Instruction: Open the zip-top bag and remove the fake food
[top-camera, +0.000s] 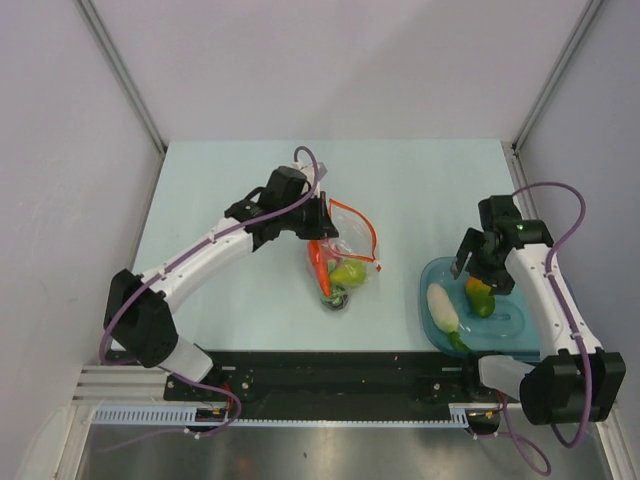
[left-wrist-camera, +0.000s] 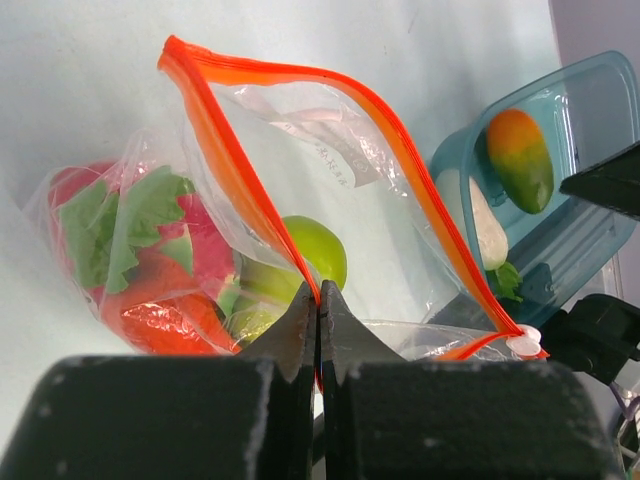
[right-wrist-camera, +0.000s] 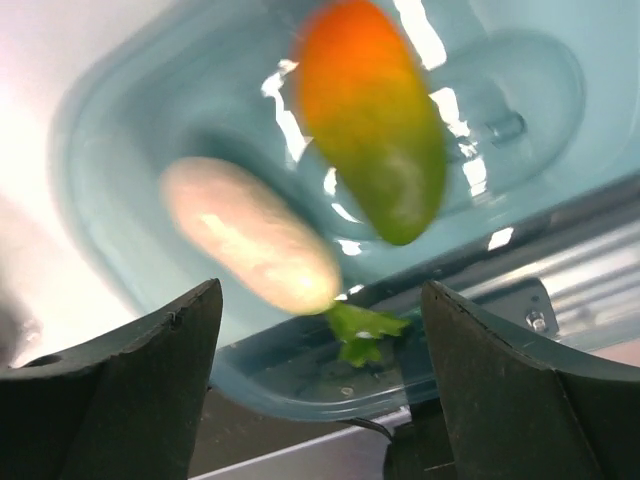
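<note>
The clear zip-top bag (top-camera: 345, 250) lies mid-table with its red-orange zip strip (left-wrist-camera: 300, 75) gaping open. My left gripper (left-wrist-camera: 318, 300) is shut on the near side of the strip and holds the mouth up. Inside the bag I see the pink-red dragon fruit (left-wrist-camera: 120, 240), an orange carrot (top-camera: 318, 262) and a green fruit (left-wrist-camera: 315, 250). My right gripper (right-wrist-camera: 320, 310) is open and empty above the teal tray (top-camera: 500, 330). A white radish (right-wrist-camera: 250, 235) and an orange-green fruit (right-wrist-camera: 375, 130) lie in that tray.
The teal tray also shows at the right of the left wrist view (left-wrist-camera: 590, 215). The black rail (top-camera: 330, 370) of the arm bases runs along the near table edge. White walls close the table on three sides.
</note>
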